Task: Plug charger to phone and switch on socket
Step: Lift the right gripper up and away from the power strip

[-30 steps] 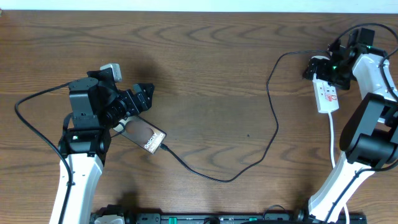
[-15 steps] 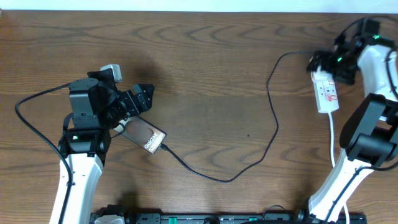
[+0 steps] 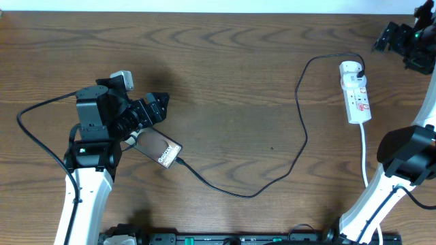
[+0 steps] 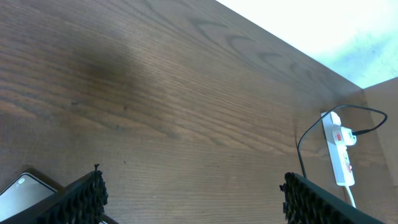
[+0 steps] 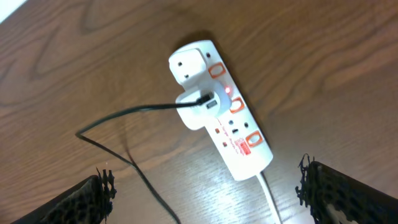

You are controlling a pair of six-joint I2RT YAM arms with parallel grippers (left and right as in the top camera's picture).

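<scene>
The grey-brown phone (image 3: 160, 148) lies flat at the left, below my left gripper (image 3: 157, 109), which is open and empty above the table. The black charger cable (image 3: 300, 139) runs from the phone's lower right end in a long loop to a white adapter (image 5: 198, 106) plugged into the white socket strip (image 3: 356, 95). My right gripper (image 3: 390, 37) is open and empty, raised at the far right corner, apart from the strip. In the right wrist view the strip (image 5: 239, 140) shows red switch marks and a small red light (image 5: 227, 91). The left wrist view shows a phone corner (image 4: 25, 188).
The strip's white cord (image 3: 366, 153) runs toward the front beside the right arm's base. A thick black robot cable (image 3: 30, 136) loops left of the left arm. The table's far edge meets a pale wall (image 3: 204, 5). The strip also shows in the left wrist view (image 4: 339, 149).
My right gripper has lifted off the socket strip and moved back to the far right corner, leaving the strip uncovered. The left arm, phone and cable have not moved.
</scene>
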